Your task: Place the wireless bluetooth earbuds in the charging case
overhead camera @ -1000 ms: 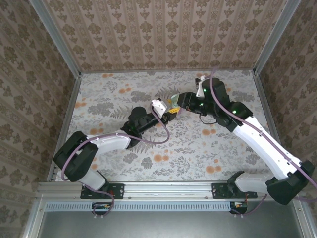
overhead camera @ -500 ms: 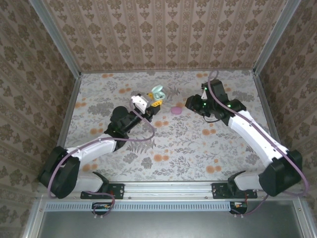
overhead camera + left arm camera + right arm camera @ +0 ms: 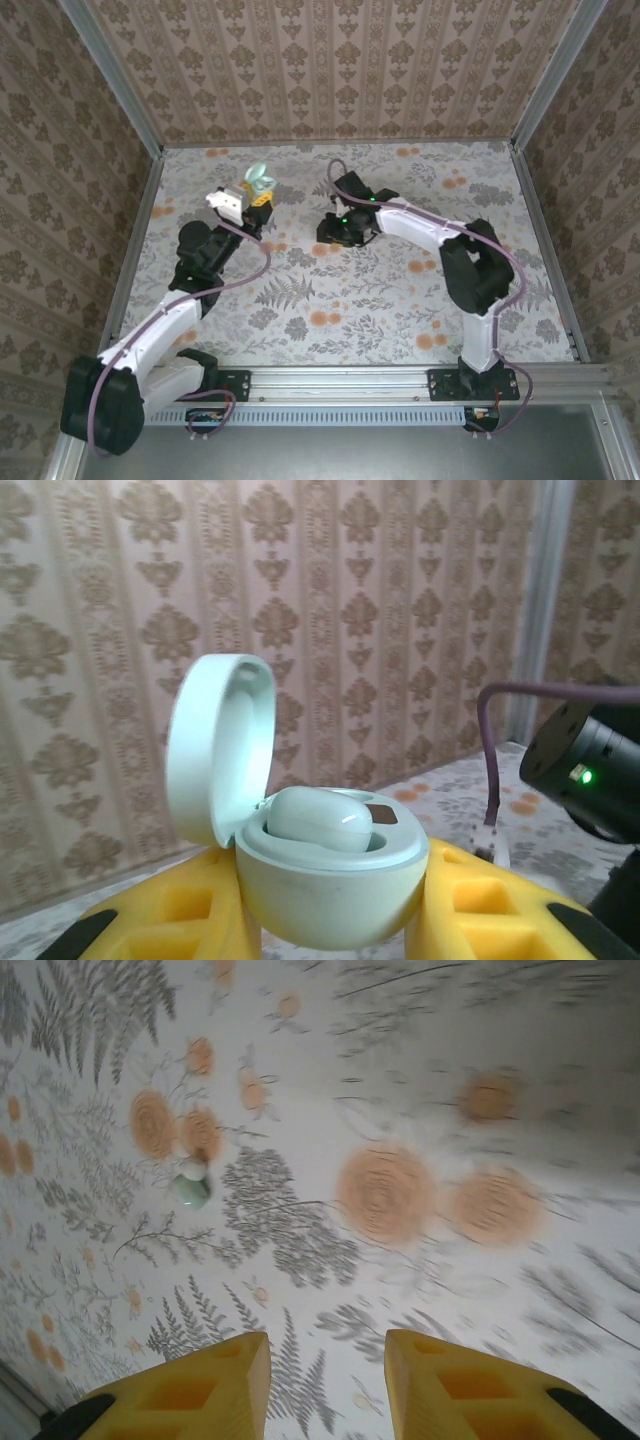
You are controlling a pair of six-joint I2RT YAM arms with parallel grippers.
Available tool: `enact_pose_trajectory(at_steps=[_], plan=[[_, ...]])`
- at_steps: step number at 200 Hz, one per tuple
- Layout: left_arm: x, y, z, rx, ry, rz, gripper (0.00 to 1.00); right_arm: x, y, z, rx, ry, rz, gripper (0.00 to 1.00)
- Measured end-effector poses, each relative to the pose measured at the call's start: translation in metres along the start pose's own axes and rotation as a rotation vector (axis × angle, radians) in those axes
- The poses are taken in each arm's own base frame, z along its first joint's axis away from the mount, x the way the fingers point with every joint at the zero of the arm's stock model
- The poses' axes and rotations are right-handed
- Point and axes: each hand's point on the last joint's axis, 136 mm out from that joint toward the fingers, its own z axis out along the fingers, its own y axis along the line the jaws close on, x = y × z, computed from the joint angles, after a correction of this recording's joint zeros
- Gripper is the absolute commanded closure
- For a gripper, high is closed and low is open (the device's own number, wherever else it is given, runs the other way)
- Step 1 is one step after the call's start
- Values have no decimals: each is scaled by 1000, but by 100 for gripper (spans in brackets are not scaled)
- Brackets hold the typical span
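Your left gripper [image 3: 322, 920] is clamped on the mint charging case [image 3: 330, 880], held off the table with its lid up and one earbud [image 3: 320, 818] seated. Your right gripper [image 3: 328, 1360], well right of the case, stands narrowly apart and empty above the table [image 3: 520, 1290]. A small pale object [image 3: 192, 1185], probably the second earbud, lies there. The step in hand is fetching it. Next, centre over it, descend and pinch.

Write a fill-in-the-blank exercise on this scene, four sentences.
1. The left gripper holds the case with its lid ____.
2. Inside the case sits ____ earbud.
3. The other earbud lies on the table, in the ____ wrist view.
4. The right gripper has ____ between its fingers.

Missing words: open; one; right; nothing
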Motion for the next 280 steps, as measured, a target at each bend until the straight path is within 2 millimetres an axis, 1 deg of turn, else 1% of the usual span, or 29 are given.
enact_pose_trajectory(at_steps=[16, 32, 47, 97, 130, 160, 201, 227, 246, 259, 280], plan=[[-9, 8, -9, -38, -16, 6, 71, -2, 16, 19, -8, 21, -40, 62], [-20, 9, -17, -55, -36, 10, 70, -2, 29, 37, -10, 41, -79, 62], [-27, 10, -23, -66, -50, 13, 70, -1, 40, 49, -14, 55, -108, 61], [-34, 14, -36, -110, -54, 24, 71, 1, 66, 83, 0, 92, -195, 60], [-39, 16, -43, -128, -58, 36, 71, 6, 70, 98, 34, 115, -239, 60], [-44, 15, -46, -129, -74, 38, 71, 4, 71, 107, 83, 113, -285, 60], [-44, 15, -46, -129, -72, 38, 70, 3, 66, 111, 143, 111, -322, 60], [-42, 15, -47, -129, -64, 37, 70, 3, 64, 116, 167, 114, -334, 60], [-42, 15, -47, -129, -61, 36, 70, 1, 66, 115, 172, 112, -349, 62], [-41, 15, -47, -129, -60, 36, 70, 0, 67, 118, 177, 108, -362, 64], [-41, 15, -47, -131, -57, 36, 70, 0, 65, 119, 196, 108, -378, 66]])
